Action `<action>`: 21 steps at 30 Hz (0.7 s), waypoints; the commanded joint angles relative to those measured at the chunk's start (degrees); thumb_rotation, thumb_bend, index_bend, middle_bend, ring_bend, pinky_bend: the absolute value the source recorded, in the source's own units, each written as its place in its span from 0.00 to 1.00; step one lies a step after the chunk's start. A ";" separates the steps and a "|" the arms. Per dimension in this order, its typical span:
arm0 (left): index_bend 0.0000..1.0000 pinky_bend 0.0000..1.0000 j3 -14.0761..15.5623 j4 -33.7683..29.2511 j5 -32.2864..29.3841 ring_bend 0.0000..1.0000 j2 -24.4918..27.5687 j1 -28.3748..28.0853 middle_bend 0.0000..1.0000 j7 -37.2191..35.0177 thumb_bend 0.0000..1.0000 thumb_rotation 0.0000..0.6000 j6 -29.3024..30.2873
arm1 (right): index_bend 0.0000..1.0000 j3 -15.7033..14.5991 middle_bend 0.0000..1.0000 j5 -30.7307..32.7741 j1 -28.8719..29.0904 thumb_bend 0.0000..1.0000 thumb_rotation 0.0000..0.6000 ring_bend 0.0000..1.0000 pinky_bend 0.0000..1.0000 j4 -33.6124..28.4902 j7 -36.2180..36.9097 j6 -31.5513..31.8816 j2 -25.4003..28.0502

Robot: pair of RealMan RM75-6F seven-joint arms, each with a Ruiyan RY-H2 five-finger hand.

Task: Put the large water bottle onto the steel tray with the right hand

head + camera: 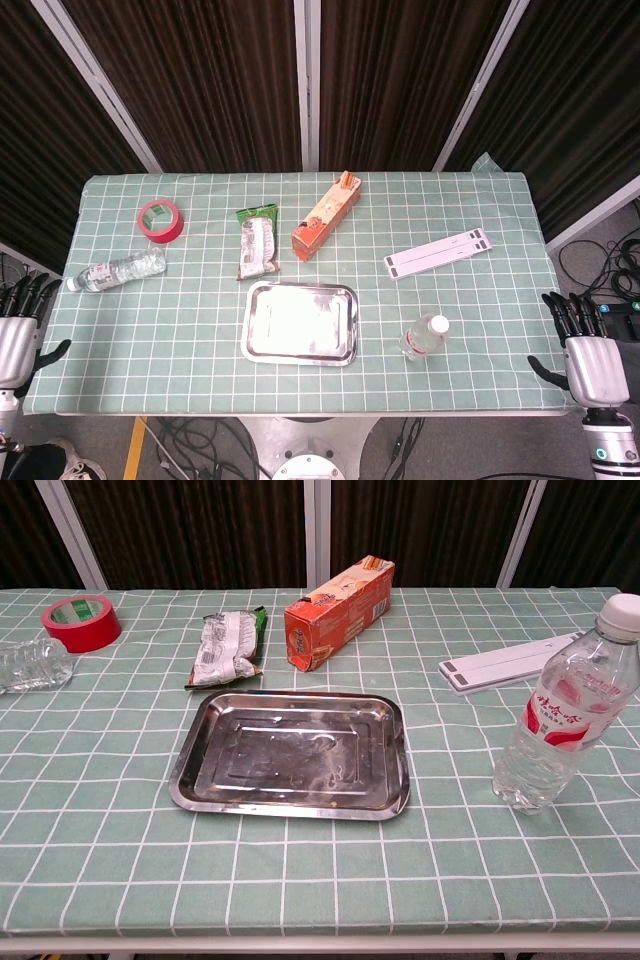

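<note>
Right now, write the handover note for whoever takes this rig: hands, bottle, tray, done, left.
Left hand: open, off the table's left edge, holding nothing.
Right hand: open, off the right edge, holding nothing.
Large water bottle: upright, capped, right of the steel tray, apart from it.
Steel tray: empty, front centre.
Done: nothing; bottle untouched.
Left: reach with the right hand, grip the bottle, set it on the tray.

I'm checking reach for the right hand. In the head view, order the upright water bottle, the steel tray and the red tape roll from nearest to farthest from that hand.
From the right hand:
1. Upright water bottle, standing just right of the tray.
2. Steel tray, centre front of the table.
3. Red tape roll, far-left back area.
</note>
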 commanded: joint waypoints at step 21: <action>0.18 0.16 0.93 -0.98 0.77 0.10 0.16 -1.19 0.19 -0.39 0.19 1.00 -2.40 | 0.07 -3.00 0.16 -3.99 1.92 0.00 1.00 0.09 0.13 -2.05 51.32 -6.45 -0.41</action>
